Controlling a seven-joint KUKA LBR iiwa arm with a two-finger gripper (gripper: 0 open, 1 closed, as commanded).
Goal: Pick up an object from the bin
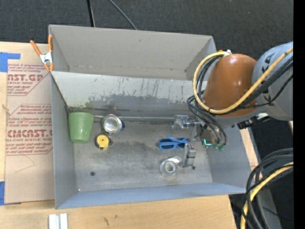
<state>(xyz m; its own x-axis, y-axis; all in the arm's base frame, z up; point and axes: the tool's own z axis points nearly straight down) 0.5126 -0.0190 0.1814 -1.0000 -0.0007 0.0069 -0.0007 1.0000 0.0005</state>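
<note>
While fingers (191, 156) flank a blue clip (172, 143), a silvery ring (168, 167) lies beside.

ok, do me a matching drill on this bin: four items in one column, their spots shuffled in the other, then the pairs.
Items:
1. green cup
2. yellow disc
3. blue tool
4. clear ring

Spots:
A. right of centre, nearest the front wall
B. against the left wall
C. just in front of the silver can
D. right of centre, mid-floor

Pairs: 1-B, 2-C, 3-D, 4-A
</note>
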